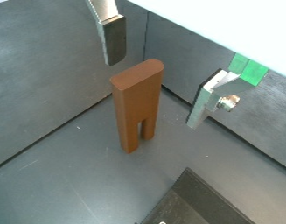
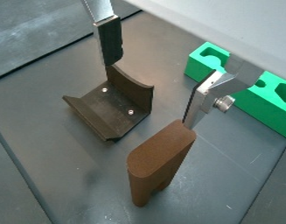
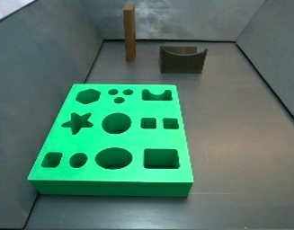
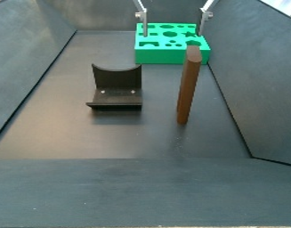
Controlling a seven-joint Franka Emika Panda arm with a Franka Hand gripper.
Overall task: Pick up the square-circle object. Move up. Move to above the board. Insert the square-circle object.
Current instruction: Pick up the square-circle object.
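The tall, slim brown wooden square-circle object (image 4: pixel 191 85) stands upright on the dark floor, its long axis vertical, and the claw (image 1: pixel 163 66) hangs above it with its two flat silver fingers spread wide and nothing between them — open and empty. In both wrist views the piece sits below the gap between the fingers but not squarely centred; in a wrist view its rounded top (image 2: pixel 169 144) lies toward the camera side of the finger line, so the coming move looks like a small sideways correction and then a straight descent along that vertical axis. The large flat bright green board (image 3: pixel 117 135) with its many shaped cutouts lies well apart from the piece. A side view shows the fingers (image 4: pixel 141 15) high above the piece, well short of the board — a placement the wrist views cannot give. A wrist view alone shows the slot between the piece's two legs (image 1: pixel 139 131). The squat dark block with a scooped top (image 2: pixel 110 105) stands beside the piece, not touching.
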